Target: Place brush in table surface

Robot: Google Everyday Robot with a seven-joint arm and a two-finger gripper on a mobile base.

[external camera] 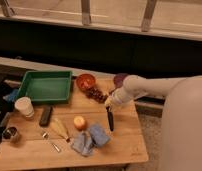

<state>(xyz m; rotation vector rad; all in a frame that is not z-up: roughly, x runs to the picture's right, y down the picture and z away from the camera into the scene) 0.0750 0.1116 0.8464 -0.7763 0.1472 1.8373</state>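
The brush (110,120), a slim dark stick, hangs nearly upright over the pale wooden table surface (124,142), right of the orange fruit (80,122). My gripper (109,103) is at the end of the white arm that reaches in from the right. It is shut on the brush's upper end. It is holding the brush.
A green tray (46,86) is at the back left, with an orange bowl (85,81) and a dark red cluster (96,94) beside it. A white cup (25,106), black bar (45,115), straw whisk (59,127), blue cloth (91,137) and metal cup (10,133) sit front left.
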